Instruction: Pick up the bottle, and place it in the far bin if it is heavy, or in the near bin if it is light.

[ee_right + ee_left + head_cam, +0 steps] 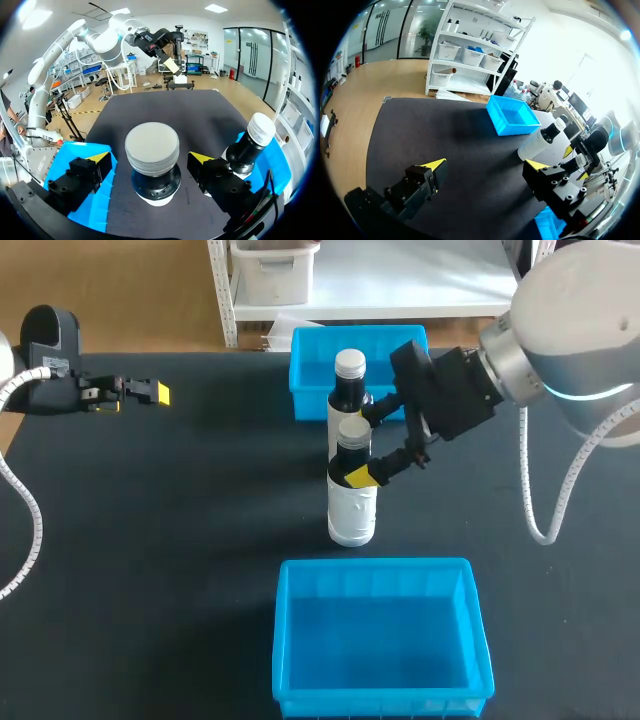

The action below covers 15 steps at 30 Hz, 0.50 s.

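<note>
The bottle (pixel 352 502) stands upright near the middle of the table (pixel 180 530), between the two blue bins. It has a white body, a dark neck and a pale round cap. The far bin (pixel 305 390) sits at the far edge of the table, and the near bin (pixel 375 568) sits at the near edge, just in front of the bottle.

The right gripper (pixel 361 452) comes in from the right side and is at the height of the bottle's neck. Its two fingers (pixel 98 159) are apart, one on each side of the neck, so the bottle is between them. In the right wrist view a small gap shows between each yellow tip and the neck, and I cannot see that they press on it. The cap is a little above the tips.

A second bottle (pixel 348 390) of the same kind stands upright just behind the first one, close to the near wall of the far bin. In the right wrist view it is beside one finger, outside the gripper.

The left gripper (pixel 140 393) is near the far left corner of the table, well apart from both bottles. Its fingers are wide apart and hold nothing.
</note>
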Tool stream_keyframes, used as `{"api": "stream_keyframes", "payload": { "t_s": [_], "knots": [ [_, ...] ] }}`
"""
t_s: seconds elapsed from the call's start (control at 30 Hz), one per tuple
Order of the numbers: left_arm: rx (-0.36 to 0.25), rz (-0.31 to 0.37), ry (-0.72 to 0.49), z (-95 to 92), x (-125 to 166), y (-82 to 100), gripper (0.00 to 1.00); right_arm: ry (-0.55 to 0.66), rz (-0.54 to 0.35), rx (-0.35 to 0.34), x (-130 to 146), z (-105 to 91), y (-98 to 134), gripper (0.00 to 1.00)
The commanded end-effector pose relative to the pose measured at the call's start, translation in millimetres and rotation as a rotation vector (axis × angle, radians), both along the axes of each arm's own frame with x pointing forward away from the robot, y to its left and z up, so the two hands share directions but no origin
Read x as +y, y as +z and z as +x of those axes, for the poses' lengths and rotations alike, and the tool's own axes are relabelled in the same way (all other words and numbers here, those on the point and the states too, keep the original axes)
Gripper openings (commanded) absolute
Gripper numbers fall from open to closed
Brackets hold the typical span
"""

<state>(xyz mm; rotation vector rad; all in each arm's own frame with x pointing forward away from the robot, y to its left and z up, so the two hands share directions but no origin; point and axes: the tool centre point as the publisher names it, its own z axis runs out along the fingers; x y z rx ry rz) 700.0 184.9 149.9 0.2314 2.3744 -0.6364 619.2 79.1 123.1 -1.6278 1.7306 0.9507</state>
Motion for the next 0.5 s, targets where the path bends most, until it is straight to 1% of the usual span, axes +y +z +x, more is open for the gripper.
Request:
{"api": "stream_keyframes", "payload": {
  "t_s": [0.03,0.2,0.23,0.33,0.5],
  "knots": [
    [0.000,0.000,0.000,0.0,0.0,0.0,1.00,-0.002,0.006,0.004,1.8,1.5,-3.6,1.00],
    [0.000,0.000,0.000,0.0,0.0,0.0,1.00,-0.004,0.009,0.009,3.7,1.8,-6.5,0.99],
    [0.000,0.000,0.000,0.0,0.0,0.0,1.00,-0.004,0.010,0.010,3.9,1.9,-6.7,0.94],
    [0.000,0.000,0.000,0.0,0.0,0.0,1.00,-0.006,0.013,0.012,4.4,2.5,-7.2,0.92],
    [0.000,0.000,0.000,0.0,0.0,0.0,1.00,-0.007,0.018,0.013,5.9,3.5,-7.6,0.79]
  ]
}}
